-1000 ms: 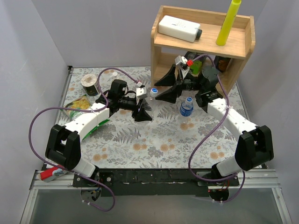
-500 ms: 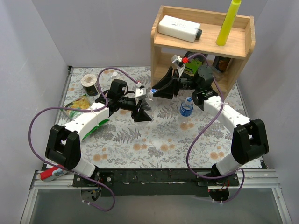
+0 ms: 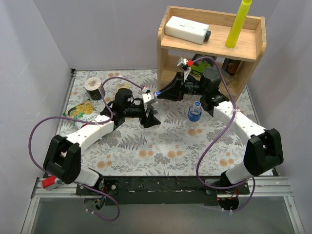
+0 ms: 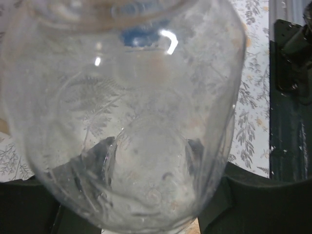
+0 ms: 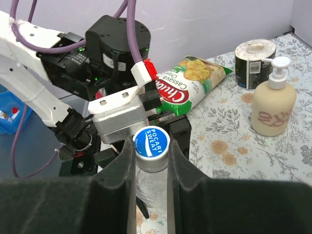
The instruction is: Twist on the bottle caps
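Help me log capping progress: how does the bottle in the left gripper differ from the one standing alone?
The plain bottle is held in the left gripper's fingers; the labelled bottle stands free on the table. The plain bottle is bare; the labelled bottle wears a blue band. The right gripper's fingers pinch the plain bottle's cap; the labelled bottle's cap is untouched. Both are clear with blue caps.

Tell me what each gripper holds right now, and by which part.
Left gripper: the plain clear bottle, by its body. Right gripper: the blue cap on that bottle's neck, pinched at its sides.
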You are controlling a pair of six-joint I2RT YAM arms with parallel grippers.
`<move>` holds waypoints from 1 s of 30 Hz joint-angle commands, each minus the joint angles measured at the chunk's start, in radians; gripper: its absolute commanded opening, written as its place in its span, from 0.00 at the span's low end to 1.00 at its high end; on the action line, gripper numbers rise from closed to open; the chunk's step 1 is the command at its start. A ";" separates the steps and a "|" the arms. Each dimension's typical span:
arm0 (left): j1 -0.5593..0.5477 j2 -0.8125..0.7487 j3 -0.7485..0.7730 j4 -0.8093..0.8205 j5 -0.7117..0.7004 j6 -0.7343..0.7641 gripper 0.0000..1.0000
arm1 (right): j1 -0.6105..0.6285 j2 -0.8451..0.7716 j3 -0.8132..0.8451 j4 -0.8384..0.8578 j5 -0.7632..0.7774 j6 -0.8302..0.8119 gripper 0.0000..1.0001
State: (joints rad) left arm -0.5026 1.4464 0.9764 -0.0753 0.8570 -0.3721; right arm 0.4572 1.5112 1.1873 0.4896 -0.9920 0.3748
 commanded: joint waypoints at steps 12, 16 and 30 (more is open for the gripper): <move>-0.048 -0.098 -0.056 0.177 -0.059 -0.065 0.00 | 0.001 0.007 -0.003 -0.010 0.145 0.055 0.55; -0.047 -0.095 -0.056 0.177 -0.061 -0.070 0.00 | 0.001 0.030 0.008 0.023 0.096 0.069 0.43; -0.047 -0.087 -0.061 0.184 -0.159 -0.149 0.34 | 0.008 0.024 -0.022 0.087 0.006 0.046 0.01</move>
State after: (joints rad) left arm -0.5365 1.4101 0.9092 0.0467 0.7296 -0.5179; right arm 0.4622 1.5486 1.1816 0.5598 -0.9977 0.4469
